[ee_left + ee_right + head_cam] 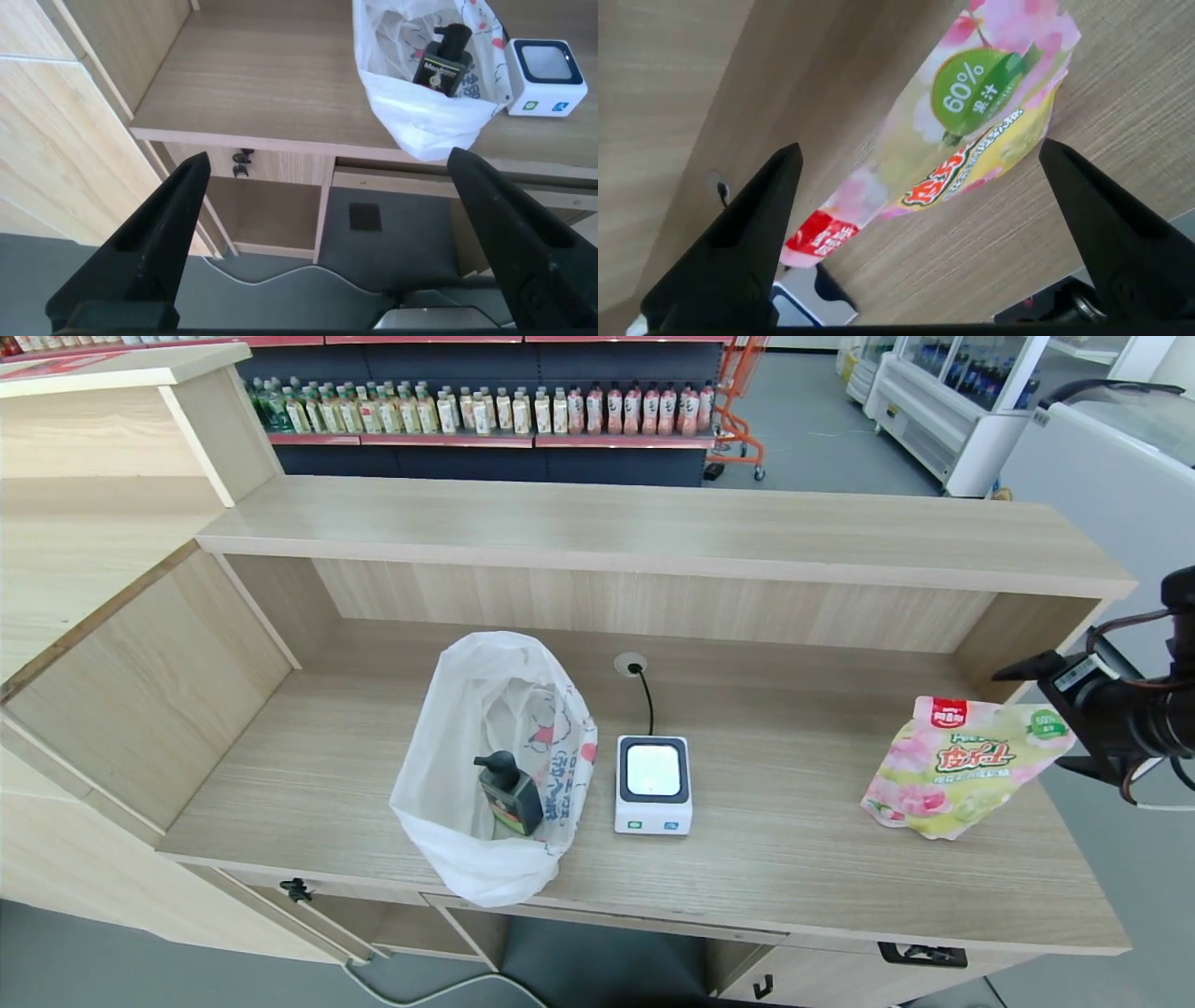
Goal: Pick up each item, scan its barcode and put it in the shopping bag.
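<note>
The pouch (962,770) lies at the table's (794,840) right end. The right hand (920,154) is close by it, fingers spread wide, holding nothing. The left hand (327,159) is likewise spread and empty. A bottle (511,793) sits in the bag (439,784).

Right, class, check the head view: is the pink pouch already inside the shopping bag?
No, the pink pouch lies on the counter, across the scanner from the shopping bag, which holds a dark pump bottle.

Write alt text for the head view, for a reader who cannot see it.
On a wooden counter, a white shopping bag holds a dark pump bottle, with a white scanner beside it. A pink-and-green pouch sits at the right, by the open right gripper.
</note>
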Motion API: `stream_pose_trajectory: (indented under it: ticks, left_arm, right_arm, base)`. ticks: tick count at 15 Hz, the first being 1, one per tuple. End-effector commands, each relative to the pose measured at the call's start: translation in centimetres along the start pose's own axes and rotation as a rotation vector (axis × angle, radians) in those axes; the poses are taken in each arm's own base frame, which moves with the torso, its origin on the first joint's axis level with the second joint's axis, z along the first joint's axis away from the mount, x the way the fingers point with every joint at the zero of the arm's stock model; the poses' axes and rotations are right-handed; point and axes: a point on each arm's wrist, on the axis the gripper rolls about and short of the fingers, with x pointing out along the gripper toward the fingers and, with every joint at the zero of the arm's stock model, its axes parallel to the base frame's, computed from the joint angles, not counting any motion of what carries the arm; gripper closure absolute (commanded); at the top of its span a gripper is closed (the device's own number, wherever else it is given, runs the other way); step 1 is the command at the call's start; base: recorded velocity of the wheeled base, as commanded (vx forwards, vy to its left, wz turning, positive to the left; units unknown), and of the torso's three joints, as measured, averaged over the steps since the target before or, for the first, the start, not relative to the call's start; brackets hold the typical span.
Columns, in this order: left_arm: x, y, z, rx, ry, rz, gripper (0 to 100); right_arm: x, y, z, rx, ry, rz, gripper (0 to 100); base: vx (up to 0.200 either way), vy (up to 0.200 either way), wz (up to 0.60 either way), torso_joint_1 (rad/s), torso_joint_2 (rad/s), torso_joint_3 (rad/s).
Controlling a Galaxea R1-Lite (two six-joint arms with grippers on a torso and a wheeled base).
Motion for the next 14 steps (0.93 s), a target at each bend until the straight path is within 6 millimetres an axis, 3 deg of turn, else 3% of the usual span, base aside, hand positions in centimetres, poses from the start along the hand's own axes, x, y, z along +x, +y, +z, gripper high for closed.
stream_pose_trajectory:
  ticks: [1,7,12,13,14]
  left_arm:
    - [0.0,0.0,0.0,0.0,-0.001,0.0,0]
    - [0.0,0.0,0.0,0.0,-0.001,0.0,0]
    - [0.0,0.0,0.0,0.0,-0.001,0.0,0]
    - [0.0,0.0,0.0,0.0,-0.001,-0.001,0]
    - [0.0,0.0,0.0,0.0,-0.001,0.0,0]
  right_arm:
    - [3.4,-0.6,-0.3,0.005,0.036,-0.059,0]
    - [8.0,-1.5,-2.3,-0.026,0.111,-0.118,0]
    - [9.5,-0.6,-3.8,-0.112,0.122,-0.066,0]
    - [9.8,-0.5,-4.1,-0.12,0.127,-0.063,100]
    - [9.9,-0.4,-4.4,-0.14,0.133,-0.059,100]
  base:
    - [0.0,0.0,0.0,0.0,0.0,0.0]
    - [0.0,0.0,0.0,0.0,0.0,0.0]
    - [0.0,0.0,0.0,0.0,0.0,0.0]
    - [0.0,0.0,0.0,0.0,0.0,0.0]
    - [0.0,0.0,0.0,0.0,0.0,0.0]
